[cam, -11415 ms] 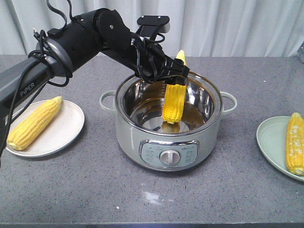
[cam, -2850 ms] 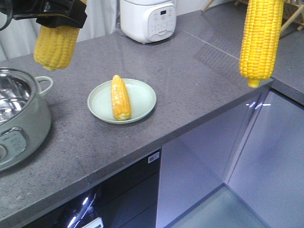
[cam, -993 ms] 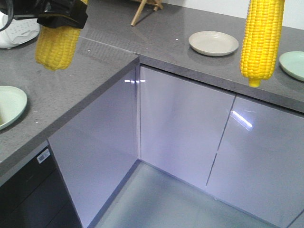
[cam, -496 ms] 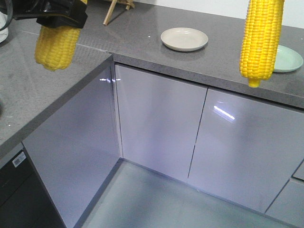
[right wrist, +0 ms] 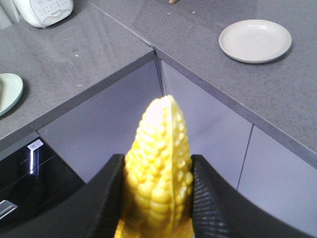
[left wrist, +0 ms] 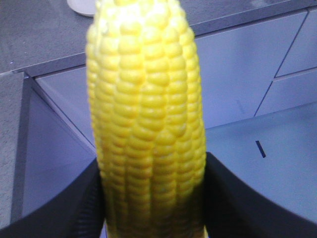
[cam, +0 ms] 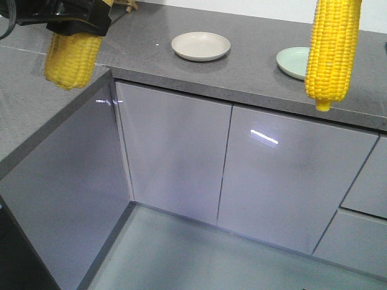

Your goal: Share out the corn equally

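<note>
Corn aloft, grey corner countertop, glossy cabinets

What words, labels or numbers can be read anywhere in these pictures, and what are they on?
No text can be read in any view.
White appliance on the counter: its panel has buttons and marks, too small to read.
Sticker on the dark front under the counter: a pale label, too blurred to read.
Left corn cob and right corn cob: no writing.
</note>
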Robot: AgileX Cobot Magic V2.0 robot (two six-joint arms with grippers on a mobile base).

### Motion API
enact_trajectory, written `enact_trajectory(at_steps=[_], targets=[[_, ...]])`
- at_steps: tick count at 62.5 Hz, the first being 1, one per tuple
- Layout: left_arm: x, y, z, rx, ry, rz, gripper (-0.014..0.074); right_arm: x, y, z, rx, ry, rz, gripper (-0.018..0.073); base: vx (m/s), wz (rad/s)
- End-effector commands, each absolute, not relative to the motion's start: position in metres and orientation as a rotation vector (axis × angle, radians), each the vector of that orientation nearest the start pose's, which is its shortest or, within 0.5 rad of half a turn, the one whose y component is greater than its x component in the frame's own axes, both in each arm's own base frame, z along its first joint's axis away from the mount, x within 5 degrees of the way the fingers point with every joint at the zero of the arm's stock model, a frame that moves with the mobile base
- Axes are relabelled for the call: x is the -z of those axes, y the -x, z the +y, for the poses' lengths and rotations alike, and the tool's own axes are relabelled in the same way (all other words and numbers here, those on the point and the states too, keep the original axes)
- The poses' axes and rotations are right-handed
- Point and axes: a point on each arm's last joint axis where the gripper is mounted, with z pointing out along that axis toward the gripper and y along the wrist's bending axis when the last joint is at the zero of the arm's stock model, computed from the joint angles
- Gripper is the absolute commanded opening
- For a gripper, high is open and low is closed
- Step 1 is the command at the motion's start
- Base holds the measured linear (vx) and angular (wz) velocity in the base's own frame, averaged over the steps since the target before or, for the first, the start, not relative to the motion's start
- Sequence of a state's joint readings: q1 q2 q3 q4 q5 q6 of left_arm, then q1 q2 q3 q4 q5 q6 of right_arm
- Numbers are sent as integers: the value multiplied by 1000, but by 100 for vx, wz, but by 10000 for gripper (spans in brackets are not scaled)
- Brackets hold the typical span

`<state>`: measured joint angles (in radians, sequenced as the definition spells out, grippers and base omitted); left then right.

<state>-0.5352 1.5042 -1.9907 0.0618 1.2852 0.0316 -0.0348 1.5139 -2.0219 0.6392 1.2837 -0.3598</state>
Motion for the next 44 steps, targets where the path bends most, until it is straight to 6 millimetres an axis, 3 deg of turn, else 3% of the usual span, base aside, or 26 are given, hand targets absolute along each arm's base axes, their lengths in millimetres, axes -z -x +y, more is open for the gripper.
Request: enact_trajectory(at_steps=[1,44], targets=[[-520,-237,-135,213,-596,2119,-8,-536,-266,44,-569,478,2009,101,-4,-20],[-520,-237,-135,213,-596,2119,-8,-536,-266,44,-569,478,2009,101,-2,-18]])
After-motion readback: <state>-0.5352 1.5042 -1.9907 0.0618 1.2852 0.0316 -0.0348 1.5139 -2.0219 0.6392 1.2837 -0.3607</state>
